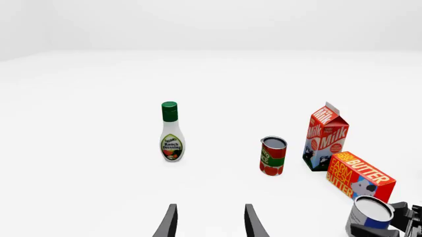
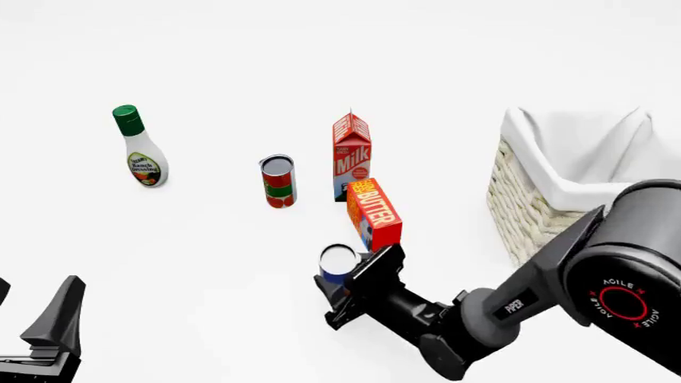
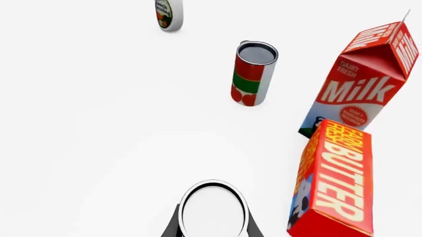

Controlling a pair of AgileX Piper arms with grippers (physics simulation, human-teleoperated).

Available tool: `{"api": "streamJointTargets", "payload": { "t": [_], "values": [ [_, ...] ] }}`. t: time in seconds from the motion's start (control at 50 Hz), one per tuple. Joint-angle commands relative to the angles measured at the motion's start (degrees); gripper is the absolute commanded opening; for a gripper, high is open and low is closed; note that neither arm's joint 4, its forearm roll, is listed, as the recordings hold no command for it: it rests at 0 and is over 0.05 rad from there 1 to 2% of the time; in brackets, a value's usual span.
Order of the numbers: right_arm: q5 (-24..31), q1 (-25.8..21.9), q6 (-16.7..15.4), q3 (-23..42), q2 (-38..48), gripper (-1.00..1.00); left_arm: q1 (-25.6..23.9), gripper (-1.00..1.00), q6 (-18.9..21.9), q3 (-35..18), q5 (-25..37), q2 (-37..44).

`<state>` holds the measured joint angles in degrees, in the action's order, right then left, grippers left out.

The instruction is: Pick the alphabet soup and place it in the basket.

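The alphabet soup [image 2: 337,261] is a small can with a blue label and a silvery-white top. It stands upright on the white table just in front of the butter box. My right gripper [image 2: 343,281] reaches it from the near side, with a finger pressed against each side of the can. The right wrist view shows the can's top [image 3: 213,210] held tight between the two fingers. The left wrist view shows the can [image 1: 369,216] as well. The basket [image 2: 519,199], cream wicker with a white lining, stands at the right. My left gripper [image 2: 27,313] is open and empty at the near left.
A red butter box [image 2: 375,212] stands right behind the soup, with a milk carton [image 2: 352,155] behind that. A red-and-green can [image 2: 277,182] stands left of the milk. A ranch dressing bottle [image 2: 139,152] stands at the far left.
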<state>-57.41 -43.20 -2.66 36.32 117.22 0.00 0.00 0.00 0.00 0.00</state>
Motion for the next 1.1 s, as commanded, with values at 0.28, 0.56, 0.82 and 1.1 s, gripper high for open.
{"api": "streamJointTargets", "payload": {
  "t": [0.28,0.56,0.82,1.1],
  "values": [
    [2.7,-0.5,0.9,-8.1,-18.3,-1.00,0.0,1.00,0.0,0.0,0.0,0.0],
    [7.8,0.6,0.2,-12.6,-33.1,-1.00,0.0,1.00,0.0,0.0,0.0,0.0],
    [14.8,2.7,-0.8,-15.5,-48.3,-1.00,0.0,1.00,0.0,0.0,0.0,0.0],
    [24.9,6.5,-1.8,-14.9,-63.2,-1.00,0.0,1.00,0.0,0.0,0.0,0.0]
  ]
}}
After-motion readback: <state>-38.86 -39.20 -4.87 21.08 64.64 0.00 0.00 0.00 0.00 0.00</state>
